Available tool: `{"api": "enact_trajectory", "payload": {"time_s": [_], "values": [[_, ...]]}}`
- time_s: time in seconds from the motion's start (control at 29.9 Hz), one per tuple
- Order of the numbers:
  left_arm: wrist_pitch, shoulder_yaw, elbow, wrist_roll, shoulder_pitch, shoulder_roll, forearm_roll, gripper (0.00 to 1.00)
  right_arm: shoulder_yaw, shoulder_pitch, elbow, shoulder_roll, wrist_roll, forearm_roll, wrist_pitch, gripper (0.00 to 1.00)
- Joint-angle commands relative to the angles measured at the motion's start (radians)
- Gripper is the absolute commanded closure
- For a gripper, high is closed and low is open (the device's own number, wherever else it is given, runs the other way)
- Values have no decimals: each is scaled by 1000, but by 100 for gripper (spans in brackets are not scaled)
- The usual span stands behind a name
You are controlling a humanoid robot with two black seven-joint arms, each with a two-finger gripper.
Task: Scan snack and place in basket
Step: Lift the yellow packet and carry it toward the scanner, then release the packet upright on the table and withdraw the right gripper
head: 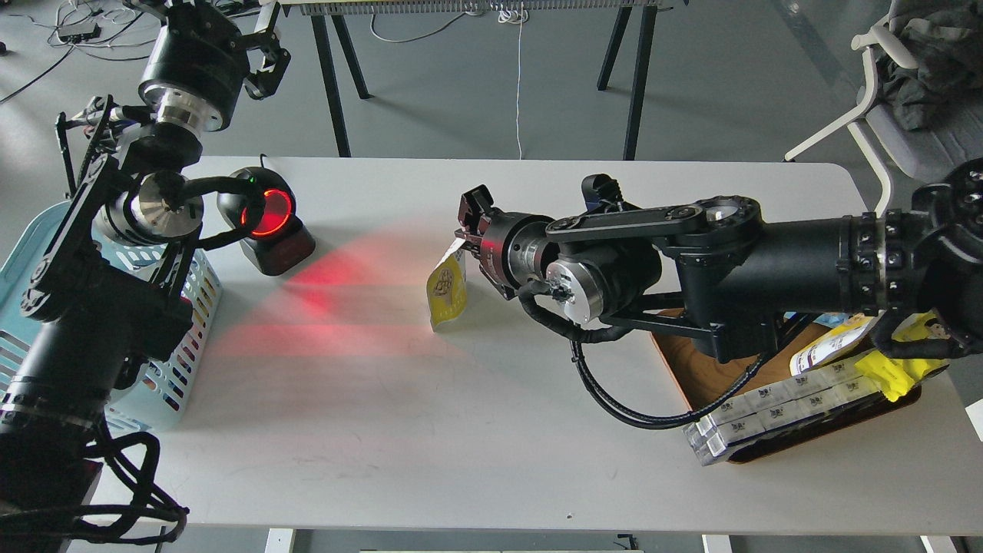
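Nearest the camera, my left arm rises past the basket (31,253) at the table's (491,461) left edge; its left gripper (265,65) hangs high above the floor, seemingly released and holding nothing, though it is small and I cannot tell for sure. The right gripper (470,223) is partly open at the top of the snack (447,288), which stands upright mid-table facing the scanner (265,223); red scanner light falls on the table before it. So pickup looks done, scanning appears underway, and placing remains. Counted: one basket, one scanner, one standing pouch, one wooden tray (714,376) with several other packets
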Motion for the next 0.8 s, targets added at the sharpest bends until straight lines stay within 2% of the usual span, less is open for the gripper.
{"api": "enact_trajectory", "payload": {"time_s": [0.0,0.07,0.2,0.37,0.53,0.67,0.77], "values": [[0,0,0,0,0,10,-1,0,14,5,6,-9,5,-5,2,39],[2,0,0,2,0,14,-1,0,34,6,9,-26,6,-8,3,22],[5,0,0,2,0,31,-1,0,88,6,31,-81,6,-14,17,8],[6,0,6,23,-6,57,-1,0,158,8,112,-208,9,-46,49,7],[72,3,5,49,-40,99,-1,0,235,-8,184,-397,12,-86,118,7],[54,14,-6,54,-49,146,11,0,353,-73,155,-534,23,-109,211,6],[58,57,-43,75,-58,214,20,0,468,-147,63,-581,22,-129,316,6]]}}
